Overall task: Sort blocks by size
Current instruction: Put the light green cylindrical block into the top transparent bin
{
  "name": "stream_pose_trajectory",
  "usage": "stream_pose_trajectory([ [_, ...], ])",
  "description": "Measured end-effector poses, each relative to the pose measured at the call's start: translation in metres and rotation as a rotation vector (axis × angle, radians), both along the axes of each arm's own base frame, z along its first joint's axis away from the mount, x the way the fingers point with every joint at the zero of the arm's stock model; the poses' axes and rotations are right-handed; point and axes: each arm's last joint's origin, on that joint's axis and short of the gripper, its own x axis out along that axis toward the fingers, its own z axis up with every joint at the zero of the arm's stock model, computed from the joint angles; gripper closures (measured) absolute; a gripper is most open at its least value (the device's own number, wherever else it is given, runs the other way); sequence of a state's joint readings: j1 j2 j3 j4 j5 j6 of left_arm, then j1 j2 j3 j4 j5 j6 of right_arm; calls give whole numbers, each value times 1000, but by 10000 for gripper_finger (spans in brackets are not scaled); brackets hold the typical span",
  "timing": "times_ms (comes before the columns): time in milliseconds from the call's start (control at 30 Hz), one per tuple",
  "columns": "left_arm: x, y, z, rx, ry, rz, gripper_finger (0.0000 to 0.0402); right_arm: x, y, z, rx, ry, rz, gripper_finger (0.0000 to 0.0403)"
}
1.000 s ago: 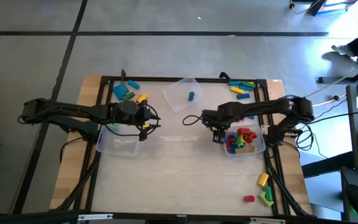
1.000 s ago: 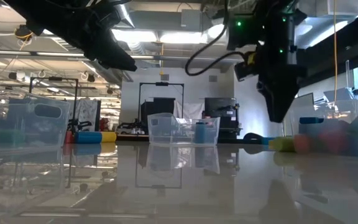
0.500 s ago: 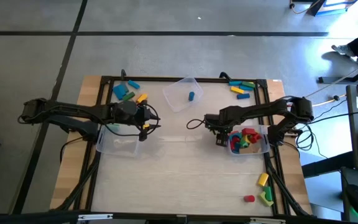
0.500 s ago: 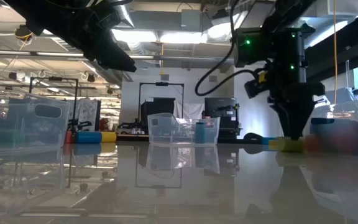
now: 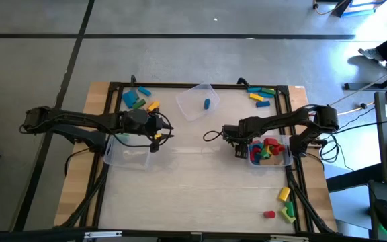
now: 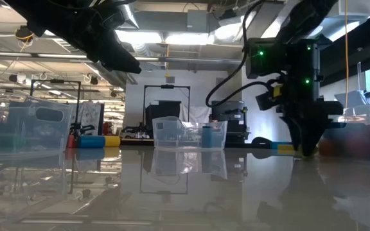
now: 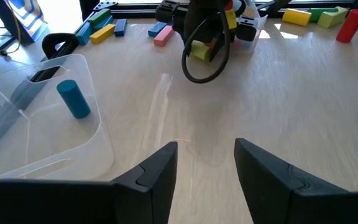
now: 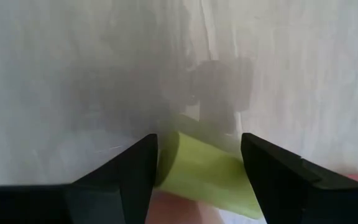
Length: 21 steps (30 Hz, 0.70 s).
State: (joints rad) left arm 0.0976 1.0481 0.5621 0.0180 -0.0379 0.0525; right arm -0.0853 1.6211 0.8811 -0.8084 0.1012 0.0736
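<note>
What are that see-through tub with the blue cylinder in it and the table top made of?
The tub looks like thin clear plastic: the table shows through its glossy walls. The blue cylinder seems matte, painted wood or plastic; I can't tell which. The table top looks like pale wood, faint grain under a slight sheen.

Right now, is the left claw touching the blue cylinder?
Apart. The left wrist view shows bare table between the open left gripper and the blue cylinder, which stands inside a clear bin.
</note>
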Motion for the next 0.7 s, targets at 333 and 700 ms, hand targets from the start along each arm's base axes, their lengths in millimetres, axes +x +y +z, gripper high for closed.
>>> stream_pose_trajectory([
  [333,0,0,0,0,0,0,247,10,-8,2,-178,-95,-19,169],
  [700,0,0,0,-1,2,0,247,26,-9,36,-171,-117,7,169],
])
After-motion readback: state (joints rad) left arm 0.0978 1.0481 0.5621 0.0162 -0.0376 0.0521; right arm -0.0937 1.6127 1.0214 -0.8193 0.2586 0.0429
